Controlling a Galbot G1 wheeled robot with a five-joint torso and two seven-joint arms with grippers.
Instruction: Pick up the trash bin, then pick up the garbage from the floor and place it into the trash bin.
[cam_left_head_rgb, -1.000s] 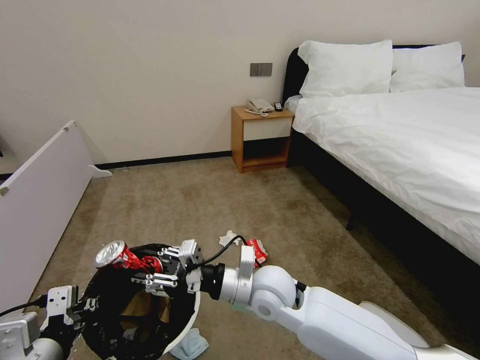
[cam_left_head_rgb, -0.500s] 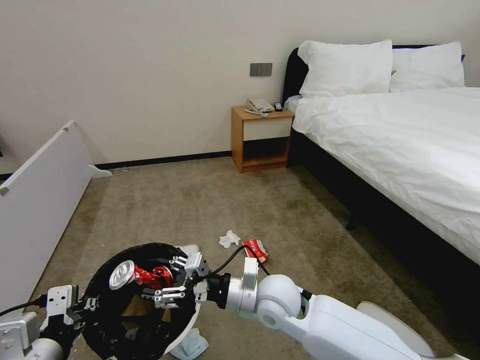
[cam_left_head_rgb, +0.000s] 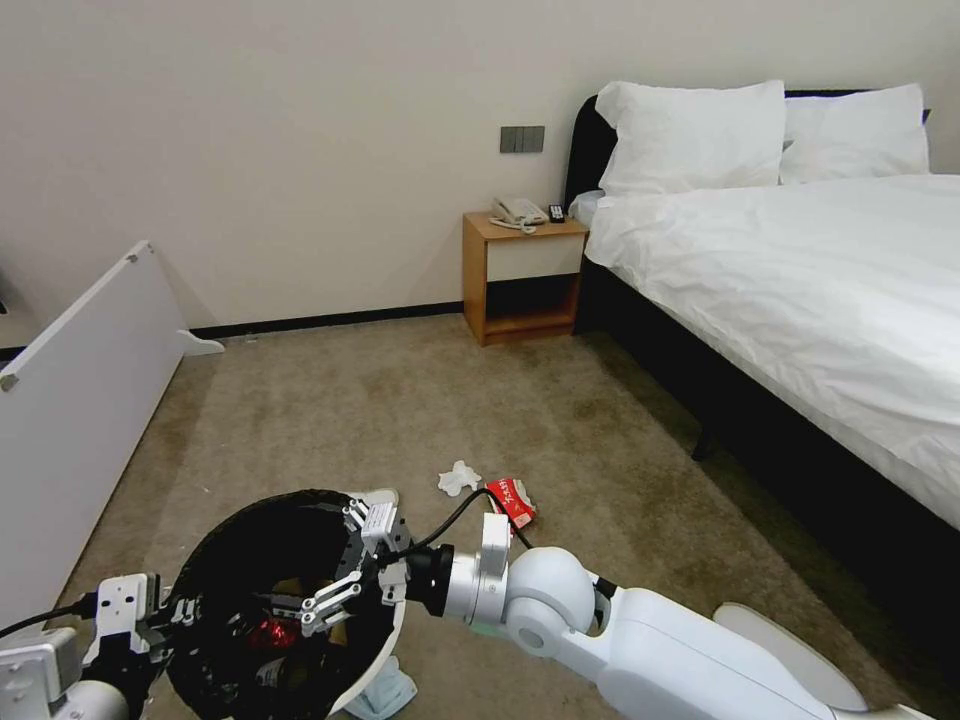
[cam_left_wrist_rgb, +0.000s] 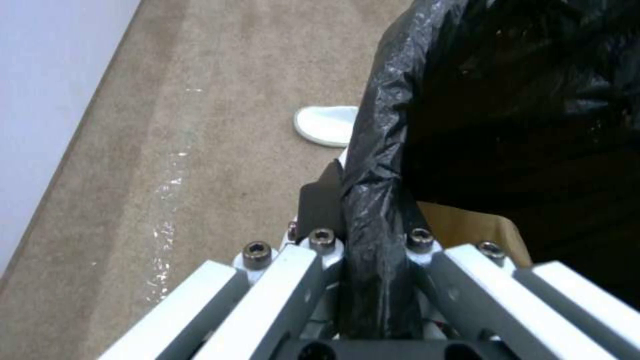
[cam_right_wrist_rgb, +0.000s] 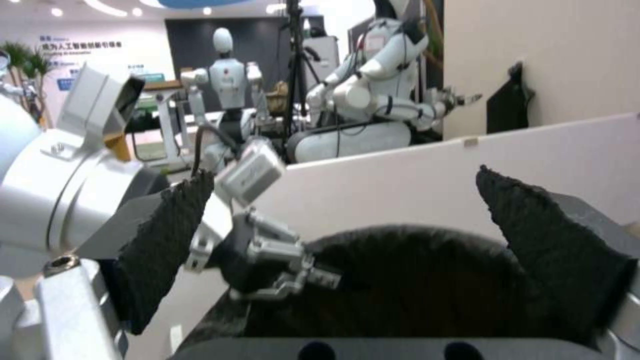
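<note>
The trash bin (cam_left_head_rgb: 237, 522), white with a black bag over its rim, hangs at the lower left of the head view. My left gripper (cam_left_head_rgb: 172, 610) is shut on its rim, and the left wrist view shows the fingers (cam_left_wrist_rgb: 303, 260) clamping the bag-covered edge (cam_left_wrist_rgb: 373, 200). My right gripper (cam_left_head_rgb: 328, 572) is open over the bin's mouth, its black pads (cam_right_wrist_rgb: 167, 240) spread with nothing between them. Of the garbage, a crushed red can (cam_left_head_rgb: 268, 632) lies inside the bin beside brown paper (cam_left_wrist_rgb: 467, 230). On the carpet lie a white tissue (cam_left_head_rgb: 458, 478), a red-white packet (cam_left_head_rgb: 515, 502), a light-blue cloth (cam_left_head_rgb: 388, 692) and a white slipper (cam_left_wrist_rgb: 327, 125).
A white panel (cam_left_head_rgb: 80, 400) leans along the left side. A wooden nightstand (cam_left_head_rgb: 522, 280) stands against the far wall. The bed (cam_left_head_rgb: 800, 290) takes up the right side. Open carpet (cam_left_head_rgb: 400, 400) stretches between them.
My right gripper came down over the bin's mouth and opened. The red can it held now lies inside the bin. The left gripper kept its hold on the rim.
</note>
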